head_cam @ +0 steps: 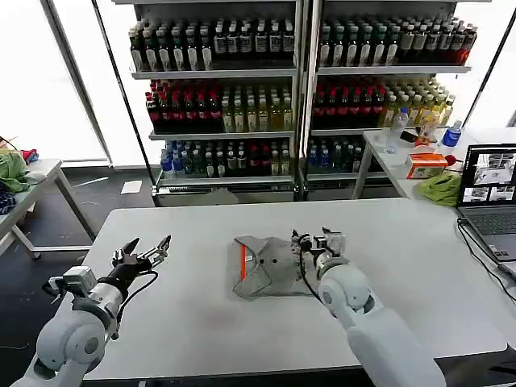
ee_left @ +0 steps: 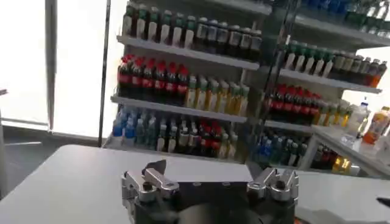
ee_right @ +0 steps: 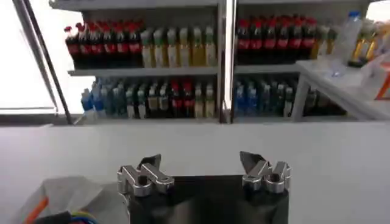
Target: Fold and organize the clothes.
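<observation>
1. Right now your right claw (head_cam: pixel 316 239) sits over the far right edge of the grey T-shirt (head_cam: pixel 270 266), fingers spread wide, gripping nothing.
2. Your left claw (head_cam: pixel 145 249) hovers above bare worktop (head_cam: pixel 193 322), well left of the shirt, also wide open.
3. The T-shirt lies mid-worktop, folded flat into a rough rectangle, orange collar strip (head_cam: pixel 243 262) showing.
4. Judgement: the fold looks unfinished; you likely need tidying and final placement.

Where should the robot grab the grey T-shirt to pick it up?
Probably the grey T-shirt's folded edge beside the orange-red collar strip, from the left. It lies flat there, facing the open left claw; the open right claw is over its far side.
</observation>
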You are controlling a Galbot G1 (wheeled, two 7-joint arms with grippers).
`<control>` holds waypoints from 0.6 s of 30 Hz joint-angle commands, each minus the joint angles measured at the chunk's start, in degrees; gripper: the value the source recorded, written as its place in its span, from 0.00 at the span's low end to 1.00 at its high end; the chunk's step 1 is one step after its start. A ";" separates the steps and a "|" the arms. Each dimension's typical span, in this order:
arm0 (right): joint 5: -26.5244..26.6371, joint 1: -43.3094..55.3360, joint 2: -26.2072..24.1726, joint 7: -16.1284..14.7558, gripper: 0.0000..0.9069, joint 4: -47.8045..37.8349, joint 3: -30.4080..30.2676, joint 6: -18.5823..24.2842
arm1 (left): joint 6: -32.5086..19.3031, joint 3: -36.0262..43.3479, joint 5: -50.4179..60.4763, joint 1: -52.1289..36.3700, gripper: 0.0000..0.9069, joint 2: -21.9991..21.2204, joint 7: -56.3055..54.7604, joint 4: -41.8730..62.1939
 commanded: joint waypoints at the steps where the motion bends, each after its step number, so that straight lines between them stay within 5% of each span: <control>1: -11.93 -7.25 -4.36 -1.32 1.00 16.66 12.96 0.18 | -2.30 -0.73 4.07 0.79 1.00 -1.38 -0.08 -2.63; 7: -13.85 -12.42 -5.35 -2.10 1.00 17.24 20.12 0.18 | -2.84 -2.25 6.54 1.75 1.00 -2.21 1.49 -3.65; 18: -14.20 -17.67 -4.69 -2.47 1.00 19.05 23.96 0.14 | -3.22 -1.77 6.69 1.30 1.00 -1.82 0.28 -3.29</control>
